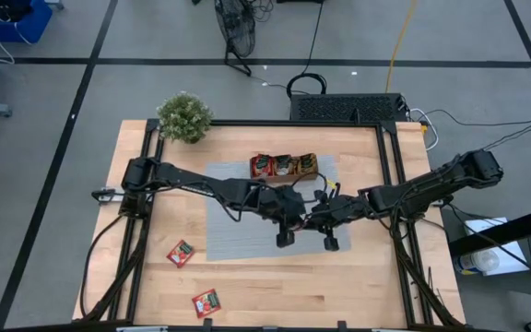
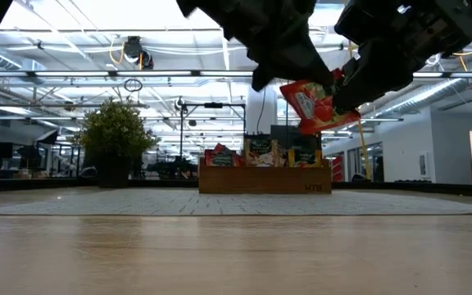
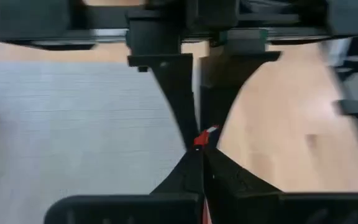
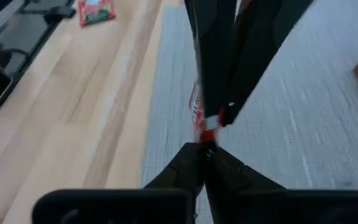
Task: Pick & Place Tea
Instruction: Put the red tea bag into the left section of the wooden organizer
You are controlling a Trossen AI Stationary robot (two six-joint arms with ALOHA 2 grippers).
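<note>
Grippers, my left (image 2: 301, 78) and right (image 2: 347, 86), both pinch one red packet (image 2: 318, 105) above the mat (image 1: 238, 235)

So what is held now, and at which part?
Both grippers, left and right, are shut on one red tea packet in the air above the grey mat, each pinching an opposite edge.

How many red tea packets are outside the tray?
3: two red packets lie on the bare wood near the table's front left; one is held in the air between both grippers. Others may be hidden under the arms.
</note>
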